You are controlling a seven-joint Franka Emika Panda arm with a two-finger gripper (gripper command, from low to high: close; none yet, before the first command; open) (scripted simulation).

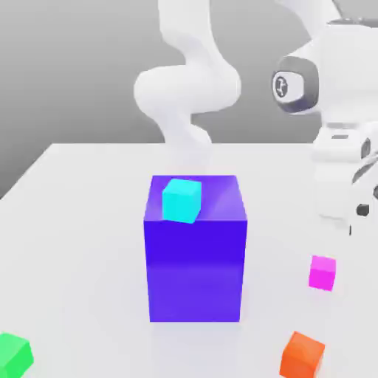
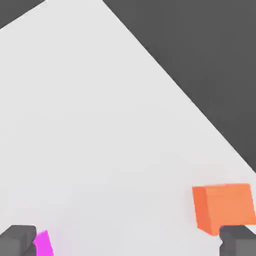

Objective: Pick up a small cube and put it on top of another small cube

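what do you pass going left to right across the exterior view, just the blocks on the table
green cube → big blue-violet block with the cyan cube on top of it → orange cube → magenta cube

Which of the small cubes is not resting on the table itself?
The cyan cube. It sits on top of the big blue-violet block, while the magenta cube, the orange cube and the green cube all lie on the white table.
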